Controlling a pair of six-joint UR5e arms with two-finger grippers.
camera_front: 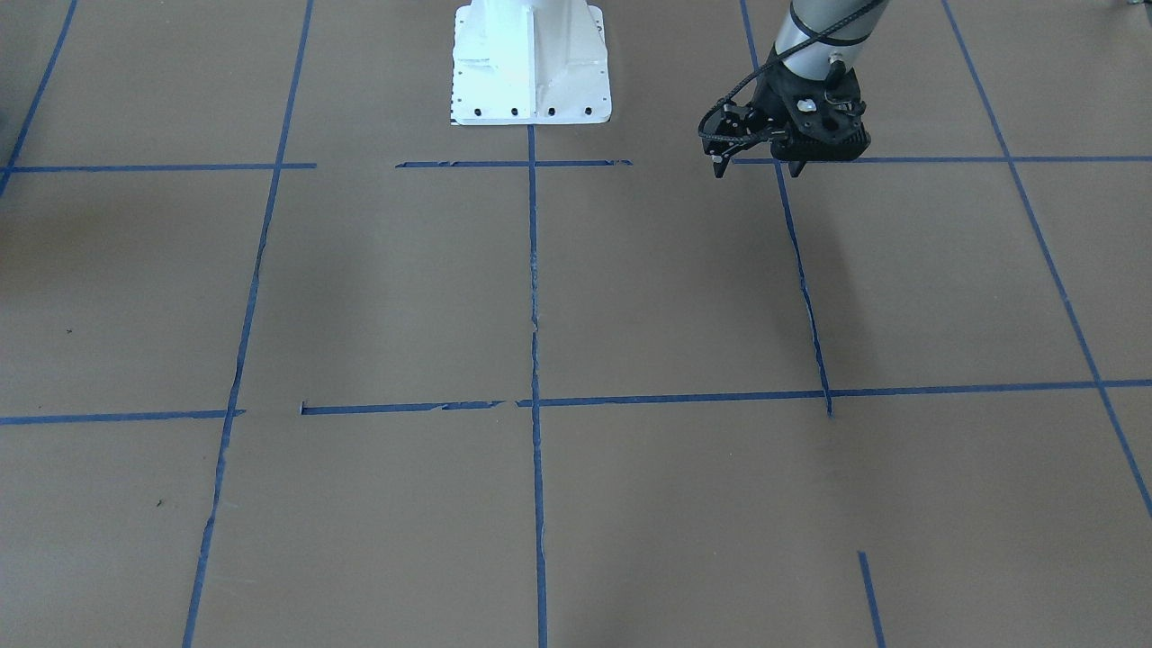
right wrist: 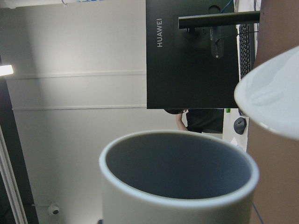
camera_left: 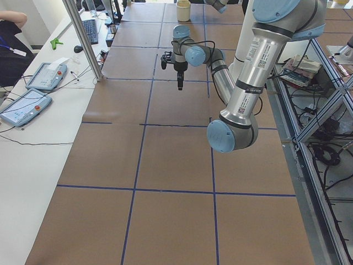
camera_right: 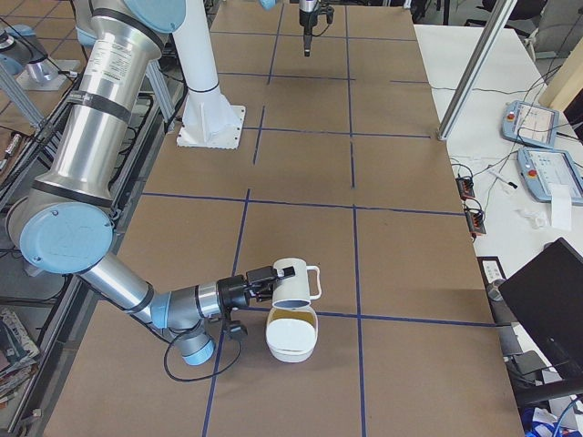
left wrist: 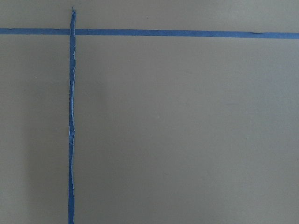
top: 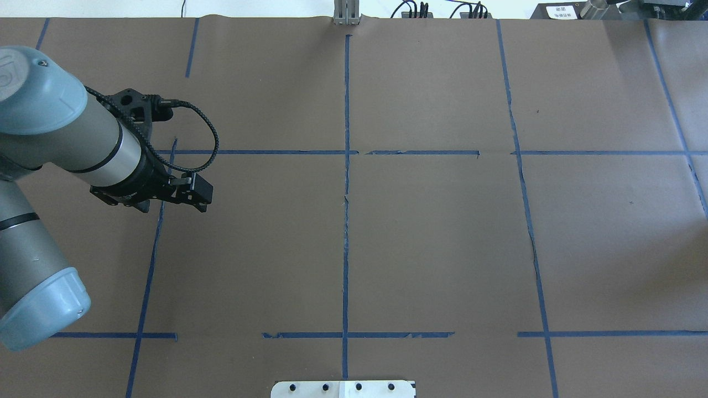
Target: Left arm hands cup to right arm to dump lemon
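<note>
At the table's near end in the right-side view, the right gripper (camera_right: 265, 280) met the cup (camera_right: 297, 282) at its closed end. Whether its fingers were clamped could not be told from that angle alone, though the cup hung clear of the table (camera_right: 410, 300). The cup was tipped over, its grey mouth turned down towards a white bowl (camera_right: 290, 350) just beneath it. No lemon could be made out, either in the part of the cup's inside that the wrist view showed or in the bowl; it was perhaps too small to show there.

To dump well, I judged, the wrist should roll until the mouth pointed straight down. The rim should keep centred over the bowl without knocking it, and the grip should not slacken while the cup was upended.

Well apart, at the table's other end, the left gripper (camera_front: 757, 169) hung empty above the bare surface, its fingers spread.
</note>
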